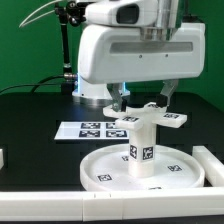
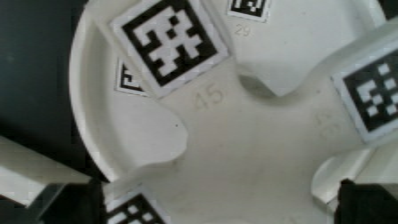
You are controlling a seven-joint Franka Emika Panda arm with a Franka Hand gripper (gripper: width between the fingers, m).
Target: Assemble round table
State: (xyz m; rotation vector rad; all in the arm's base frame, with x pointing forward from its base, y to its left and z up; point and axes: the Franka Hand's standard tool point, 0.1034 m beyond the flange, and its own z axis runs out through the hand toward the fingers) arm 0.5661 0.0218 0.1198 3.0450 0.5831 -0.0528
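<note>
Open-jawed, empty claw [image 1: 143, 103] hovers directly over the white plastic cross-shaped foot piece [image 1: 150, 120], seated atop the short cylindrical leg [image 1: 141, 150], upright in the large rimmed round disc [image 1: 140, 172]; assembly looks nearly complete.

I see the marker board [image 1: 88, 129] lying flat on the black bench [image 1: 30, 125]. A long white bar [image 1: 213, 167] lies at the exterior view's right.

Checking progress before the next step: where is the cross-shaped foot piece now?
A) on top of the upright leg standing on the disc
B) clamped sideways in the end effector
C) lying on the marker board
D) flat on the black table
A: the cross-shaped foot piece sits atop the leg, upright on the round disc.
</note>
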